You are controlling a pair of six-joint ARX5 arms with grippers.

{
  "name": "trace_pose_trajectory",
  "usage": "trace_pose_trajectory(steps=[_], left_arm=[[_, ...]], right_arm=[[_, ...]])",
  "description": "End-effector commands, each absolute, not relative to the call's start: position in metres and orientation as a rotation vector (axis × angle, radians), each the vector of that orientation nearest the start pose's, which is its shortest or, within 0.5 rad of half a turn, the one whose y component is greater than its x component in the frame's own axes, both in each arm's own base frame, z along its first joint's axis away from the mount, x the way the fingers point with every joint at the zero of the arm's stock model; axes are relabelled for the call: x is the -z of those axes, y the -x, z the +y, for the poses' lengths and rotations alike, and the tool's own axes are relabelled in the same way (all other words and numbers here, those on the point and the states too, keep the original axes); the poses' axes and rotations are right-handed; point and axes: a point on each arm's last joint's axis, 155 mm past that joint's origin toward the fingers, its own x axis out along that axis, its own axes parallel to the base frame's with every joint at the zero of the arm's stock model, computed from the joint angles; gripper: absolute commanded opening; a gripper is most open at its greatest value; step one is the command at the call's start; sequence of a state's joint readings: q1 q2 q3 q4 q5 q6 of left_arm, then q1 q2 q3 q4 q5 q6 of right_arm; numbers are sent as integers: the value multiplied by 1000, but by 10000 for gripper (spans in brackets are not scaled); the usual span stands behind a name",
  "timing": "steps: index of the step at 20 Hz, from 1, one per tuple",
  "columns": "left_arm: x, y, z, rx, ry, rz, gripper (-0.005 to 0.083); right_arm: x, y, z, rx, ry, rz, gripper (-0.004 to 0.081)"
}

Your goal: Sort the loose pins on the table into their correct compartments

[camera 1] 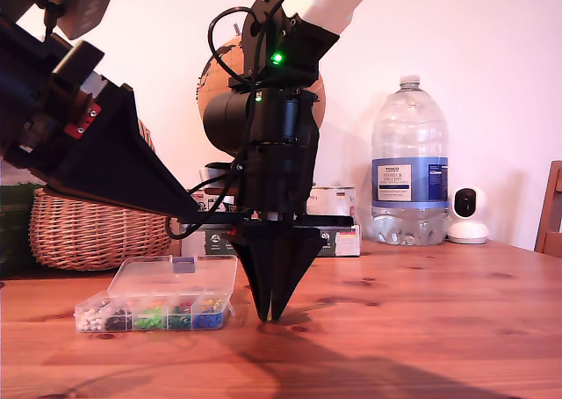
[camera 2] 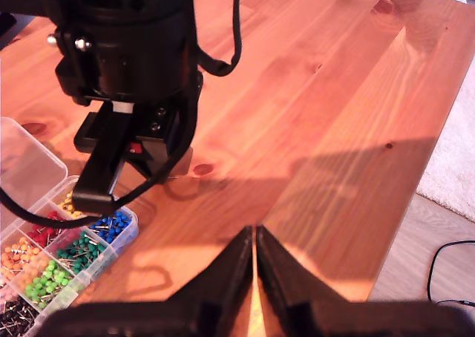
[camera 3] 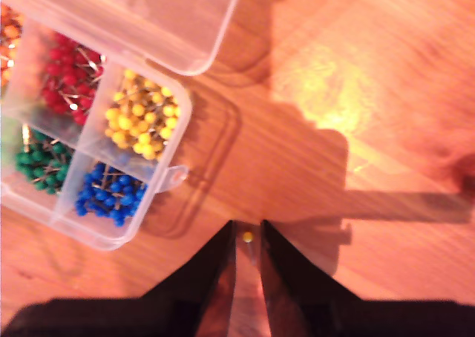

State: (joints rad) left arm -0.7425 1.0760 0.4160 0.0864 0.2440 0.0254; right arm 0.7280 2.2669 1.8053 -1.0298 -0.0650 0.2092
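One loose yellow pin [camera 3: 247, 237] lies on the table [camera 1: 421, 329] between the fingers of my second gripper [camera 3: 247, 229]. Those fingers stand narrowly apart, wider than the pin's head. In the exterior view my second gripper [camera 1: 270, 315] points straight down with its tips at the wood, just to the right of the clear box of compartments [camera 1: 158, 311]. The nearest sections hold yellow [camera 3: 141, 122], blue [camera 3: 111, 196], red [camera 3: 63, 73] and green [camera 3: 37, 162] pins. My first gripper [camera 1: 198, 216] hangs high at the exterior view's left, shut and empty [camera 2: 254, 237].
The box's clear lid [camera 1: 176, 276] lies open behind it. Along the back stand a wicker basket [camera 1: 88, 232], small cartons [camera 1: 338, 214], a big water bottle [camera 1: 409, 166] and a white camera [camera 1: 467, 214]. The table's edge [camera 2: 415, 166] drops to a floor with a cable [camera 2: 445, 263].
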Motion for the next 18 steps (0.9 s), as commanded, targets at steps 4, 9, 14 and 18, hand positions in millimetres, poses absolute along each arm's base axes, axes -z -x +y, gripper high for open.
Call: trace_pose_trajectory(steps=[4, 9, 14, 18], left_arm=[[-89, -211, -255, 967, -176, 588, -23], [-89, -211, -255, 967, -176, 588, -23], [-89, -211, -255, 967, -176, 588, -23], [-89, -211, -255, 967, -176, 588, -23]], right_arm=[[22, -323, 310, -476, 345, 1544, 32], [22, -322, 310, -475, 346, 1545, -4], [22, -323, 310, -478, 347, 1541, -10], [22, -320, 305, -475, 375, 1555, -11]])
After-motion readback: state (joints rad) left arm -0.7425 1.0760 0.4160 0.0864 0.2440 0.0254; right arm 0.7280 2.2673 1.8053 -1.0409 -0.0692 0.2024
